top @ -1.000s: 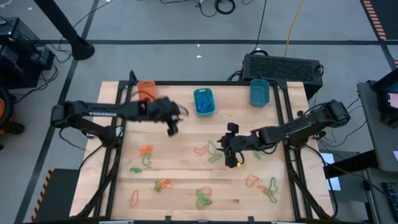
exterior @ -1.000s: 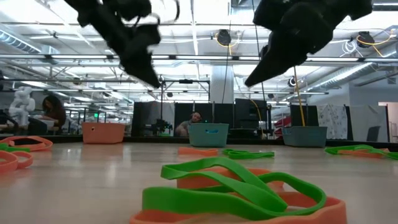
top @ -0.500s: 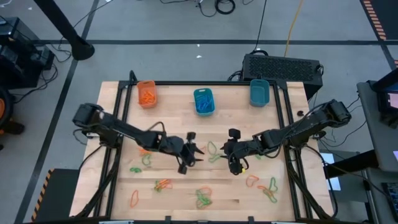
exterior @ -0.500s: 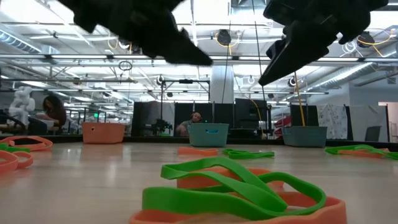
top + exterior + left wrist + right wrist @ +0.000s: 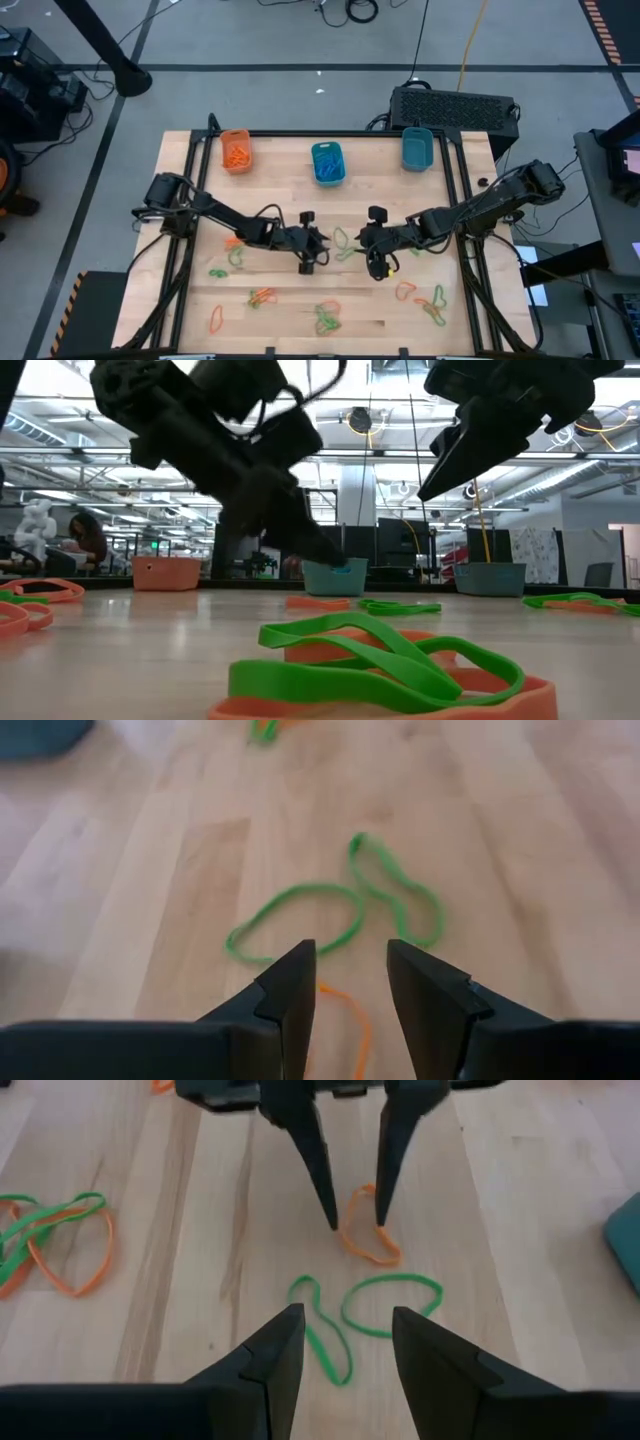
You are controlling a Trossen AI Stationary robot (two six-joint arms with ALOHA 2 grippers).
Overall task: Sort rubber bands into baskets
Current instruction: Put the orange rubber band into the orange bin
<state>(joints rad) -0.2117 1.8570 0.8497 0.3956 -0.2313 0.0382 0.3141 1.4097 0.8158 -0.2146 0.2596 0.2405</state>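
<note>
Left gripper hangs over the middle of the table, jaws parted and tips straddling an orange rubber band without clamping it yet. Facing it from the other side, the right gripper hovers released and empty above two green rubber bands.

Along the far edge sit three baskets: the orange basket near the far left corner already holds orange bands, the middle teal basket holds blue ones, and the right teal basket looks empty.

Sorting seems barely half done: orange and green bands lie scattered over the near half, some tangled together.
</note>
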